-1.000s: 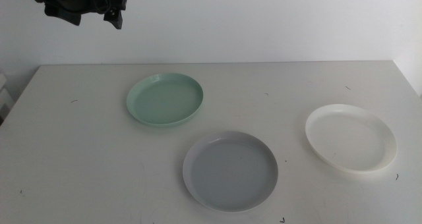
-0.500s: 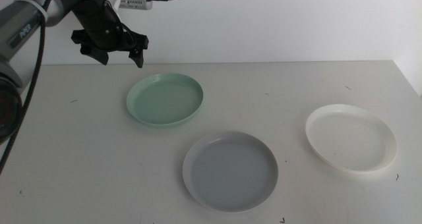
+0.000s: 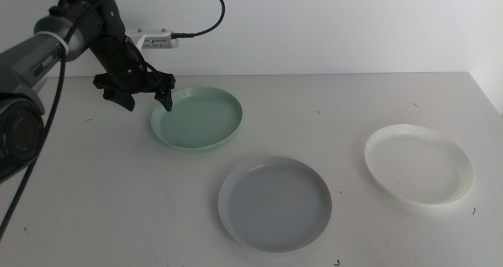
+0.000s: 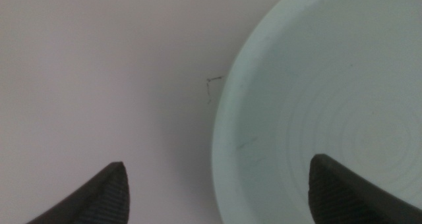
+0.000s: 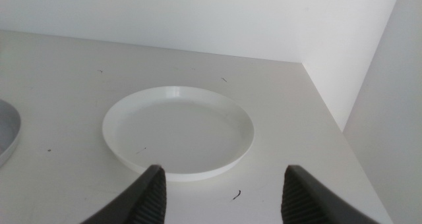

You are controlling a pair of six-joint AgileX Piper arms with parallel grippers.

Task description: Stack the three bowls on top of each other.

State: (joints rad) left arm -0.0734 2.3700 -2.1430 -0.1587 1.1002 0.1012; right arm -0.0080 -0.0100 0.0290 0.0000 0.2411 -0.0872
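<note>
The table [image 3: 94, 188] was white with a few small dark marks, and a plain white wall [image 3: 330, 23] stood behind it. Half a second before, the left gripper [image 3: 141, 100] hung higher, in front of the wall. Now it had come down to the far left edge of the green bowl [image 3: 196, 118]. Its jaws were wide open and held nothing; one jaw was over the bowl, the other over the bare table. The grey bowl [image 3: 274, 204] lay nearest the camera, in the middle. The white bowl [image 3: 418, 166] lay off to the right. The right gripper [image 5: 223, 191] waited just short of it, jaws part open and empty.
</note>
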